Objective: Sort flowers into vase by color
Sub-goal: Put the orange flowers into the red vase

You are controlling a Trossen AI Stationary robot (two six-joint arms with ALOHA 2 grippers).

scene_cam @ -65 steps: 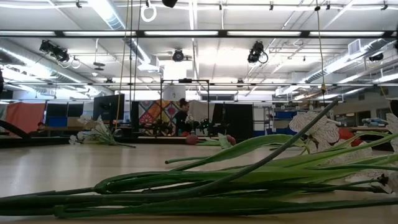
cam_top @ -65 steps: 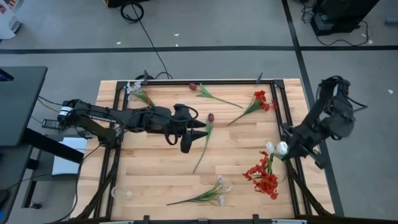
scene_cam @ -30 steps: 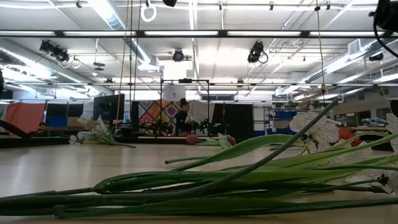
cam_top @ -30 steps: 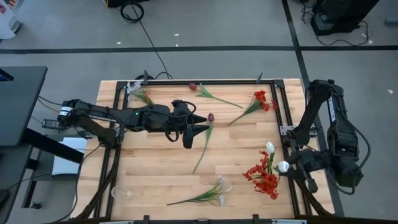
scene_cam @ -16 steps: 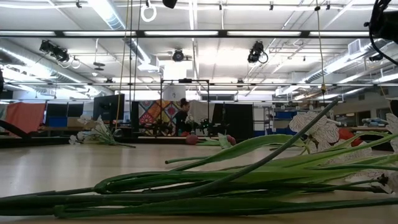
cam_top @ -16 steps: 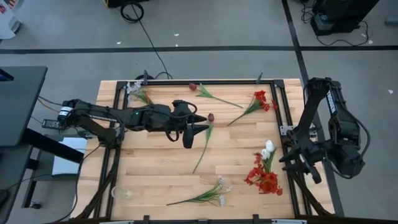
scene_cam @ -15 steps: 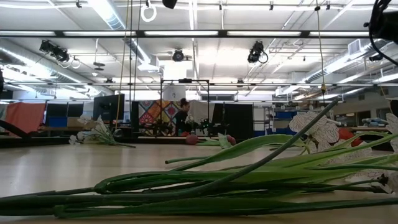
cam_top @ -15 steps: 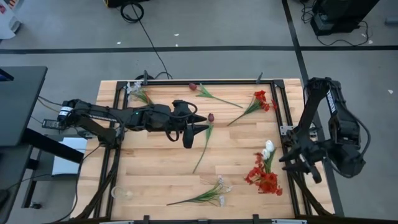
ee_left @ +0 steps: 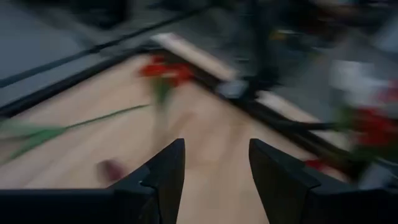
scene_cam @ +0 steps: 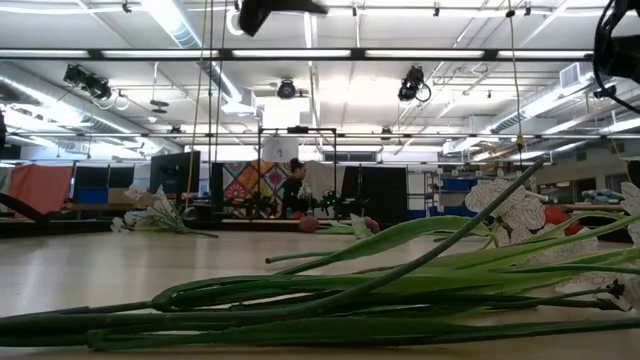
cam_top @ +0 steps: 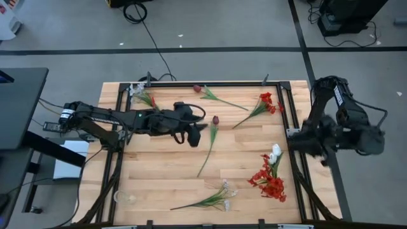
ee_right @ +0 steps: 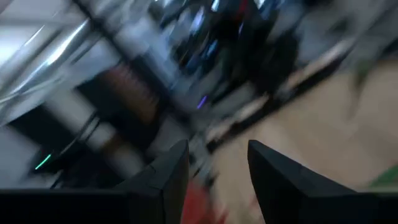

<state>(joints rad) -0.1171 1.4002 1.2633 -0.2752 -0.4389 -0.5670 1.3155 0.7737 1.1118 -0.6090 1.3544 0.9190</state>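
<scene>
Flowers lie flat on the wooden table (cam_top: 152, 165). A dark maroon tulip (cam_top: 215, 119) has its stem running toward the near edge. A second maroon tulip (cam_top: 197, 88), red blooms (cam_top: 267, 102) and a white spray (cam_top: 138, 91) lie at the far side. A red cluster (cam_top: 271, 183) with a white tulip (cam_top: 274, 152) lies at the right, and white sprays (cam_top: 222, 193) lie at the near edge. A small clear vase (cam_top: 124, 198) stands at the near left corner. My left gripper (cam_top: 198, 130) hovers open just left of the maroon tulip (ee_left: 112, 169). My right gripper (cam_top: 300, 141) is open over the right rail.
A black metal frame (cam_top: 285, 102) borders the table at its far and right sides. In the low view the green stems of the near white sprays (scene_cam: 350, 290) fill the foreground. The left arm (cam_top: 114, 121) stretches across the table's left half. Bare wood lies at the near left.
My right gripper has swung from beside the red cluster toward the far edge and out over the right rail. The white tulip stays lying by the red cluster. My left gripper has turned at the wrist and shifted slightly toward the far edge, beside the maroon tulip.
</scene>
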